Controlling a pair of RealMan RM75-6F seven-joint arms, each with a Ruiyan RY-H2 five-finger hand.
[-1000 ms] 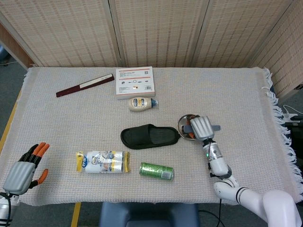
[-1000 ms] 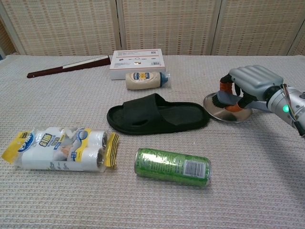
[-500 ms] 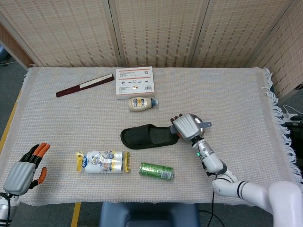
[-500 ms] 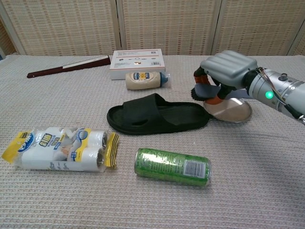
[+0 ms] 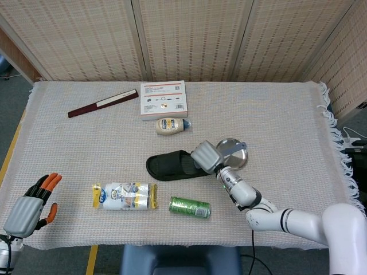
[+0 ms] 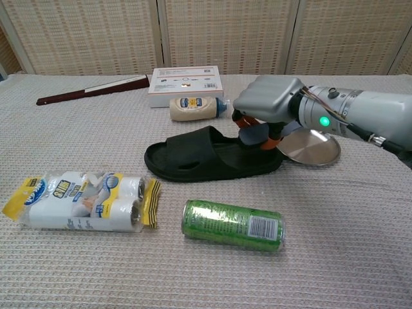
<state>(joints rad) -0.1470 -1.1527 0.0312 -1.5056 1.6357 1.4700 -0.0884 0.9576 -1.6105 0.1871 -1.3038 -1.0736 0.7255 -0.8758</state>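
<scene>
Head view: right hand (image 5: 207, 156) at frame centre, over heel end of black slipper (image 5: 175, 165), back of hand up, fingers curled under. Chest view: right hand (image 6: 267, 109) above slipper (image 6: 206, 154) heel, fingertips (image 6: 255, 136) bent down close to or touching the insole; contact cannot be told. Grey-blue brush gripped in the curled fingers. Round steel lid (image 5: 234, 152) just right of hand in head view, flat on bench (image 5: 287, 114); in chest view lid (image 6: 313, 148) partly behind the wrist, its edge near the slipper heel.

Left hand (image 5: 31, 203) at lower left corner of head view, at bench edge, orange-tipped fingers spread and holding nothing; outside chest view. Nearest item: pack of white rolls in printed wrap (image 5: 125, 196), lying on its side to the right of it, apart.

Green drink can (image 5: 190, 207) on its side below slipper, centre low in head view; chest view shows can (image 6: 233, 224) with barcode facing up, just apart from slipper. Squeeze bottle with blue label (image 5: 171, 125) lying flat above slipper, beside white carton (image 5: 164, 98) at upper centre. Dark red flat strip (image 5: 102, 104) at upper left, angled. Woven cloth covering whole bench; slatted screen (image 5: 189, 34) behind.
</scene>
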